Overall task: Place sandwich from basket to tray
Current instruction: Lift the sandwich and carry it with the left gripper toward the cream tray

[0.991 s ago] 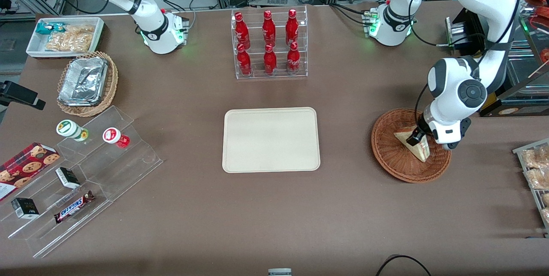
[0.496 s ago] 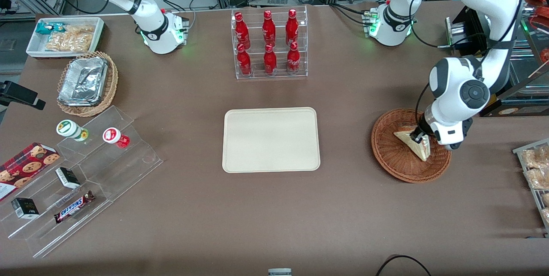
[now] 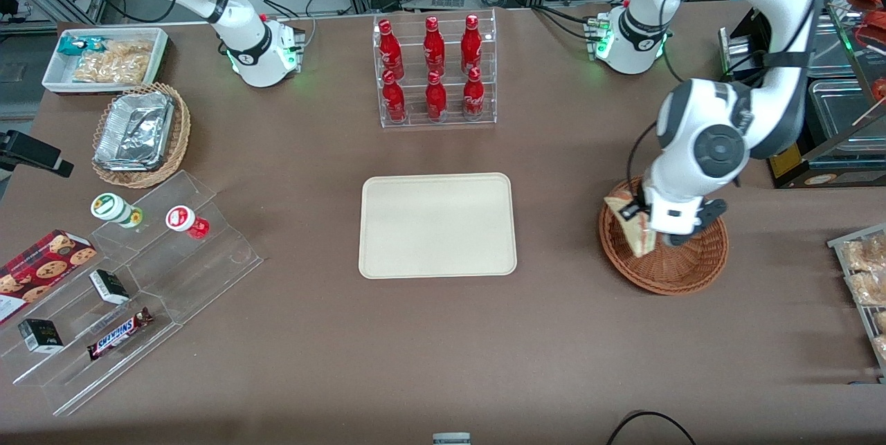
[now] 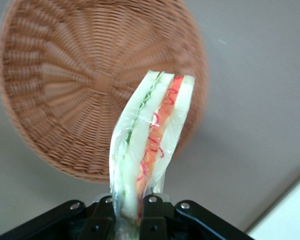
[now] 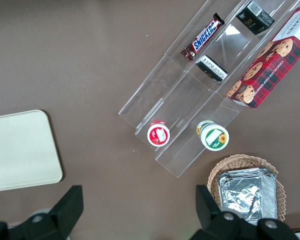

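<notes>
So my gripper [image 4: 132, 212] has its jaws clamped on the sandwich [image 4: 150, 145], which hangs in the air above the basket [image 3: 682, 265]. Basket below the jaws holds nothing, and the tray [image 3: 437, 225] is bare too.

The brown table [image 3: 443, 334] carries a flat cream-beige rectangular tray [image 3: 437, 225] at its middle. Farther from the front camera stands a clear acrylic rack of red bottles [image 3: 435, 71]. Toward the working arm's end sits a round reddish-brown woven wicker basket [image 3: 675, 268], and the left gripper [image 3: 640, 218] hangs above it, clamped on a triangular white-bread sandwich [image 3: 631, 225] held clear of the weave. Toward the parked arm's end lie a clear stepped acrylic display stand [image 3: 138, 293], a lighter tan wicker basket of foil containers [image 3: 142, 133], a white rectangular bin of snacks [image 3: 105, 59] and a red cookie box [image 3: 38, 268].
</notes>
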